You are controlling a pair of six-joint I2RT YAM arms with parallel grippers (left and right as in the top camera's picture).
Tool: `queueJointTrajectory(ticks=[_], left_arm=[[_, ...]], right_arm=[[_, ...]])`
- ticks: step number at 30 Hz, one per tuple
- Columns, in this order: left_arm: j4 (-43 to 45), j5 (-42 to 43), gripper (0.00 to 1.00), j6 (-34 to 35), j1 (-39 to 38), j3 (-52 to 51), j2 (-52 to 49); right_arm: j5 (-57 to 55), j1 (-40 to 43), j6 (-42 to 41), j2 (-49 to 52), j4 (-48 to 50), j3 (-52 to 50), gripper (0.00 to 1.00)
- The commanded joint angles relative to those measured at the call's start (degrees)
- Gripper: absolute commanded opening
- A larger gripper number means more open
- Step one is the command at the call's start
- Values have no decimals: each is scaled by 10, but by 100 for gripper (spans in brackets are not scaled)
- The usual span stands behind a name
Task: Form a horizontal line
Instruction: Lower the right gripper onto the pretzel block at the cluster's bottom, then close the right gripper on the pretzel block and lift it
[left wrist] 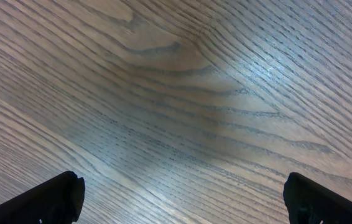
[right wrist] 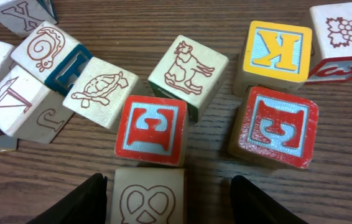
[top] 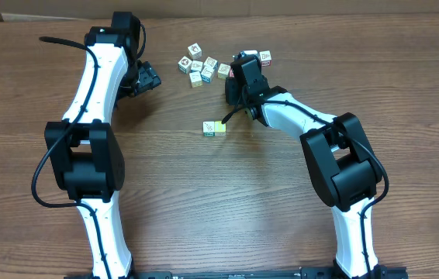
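Observation:
The horizontal line is a short row of two small cubes touching side by side mid-table, one white-green and one pale yellow. My right gripper hangs over the right edge of the loose cluster. In the right wrist view the right gripper is open around a pretzel cube. Its left finger is close beside the cube; its right finger stands well apart. Just beyond lie two red-faced cubes. My left gripper is open over bare wood, holding nothing.
Several more picture cubes crowd the right wrist view: a cow cube, a turtle cube, a yellow K cube and a grape cube. The wooden table stretches below the row.

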State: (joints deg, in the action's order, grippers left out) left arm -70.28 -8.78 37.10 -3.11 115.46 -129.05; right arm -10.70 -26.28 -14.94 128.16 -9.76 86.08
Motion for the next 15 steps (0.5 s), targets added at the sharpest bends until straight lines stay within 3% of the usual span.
queueJointTrajectory(ticks=[1, 11, 15], left_arm=[[1, -2, 100, -5, -2, 10, -6], [1, -2, 100, -5, -2, 10, -6], [1, -2, 100, -5, -2, 10, -6]], right_arm=[[5, 0, 3, -7, 7, 1, 60], [5, 0, 2, 2, 13, 1, 54], [5, 0, 2, 2, 13, 1, 45]])
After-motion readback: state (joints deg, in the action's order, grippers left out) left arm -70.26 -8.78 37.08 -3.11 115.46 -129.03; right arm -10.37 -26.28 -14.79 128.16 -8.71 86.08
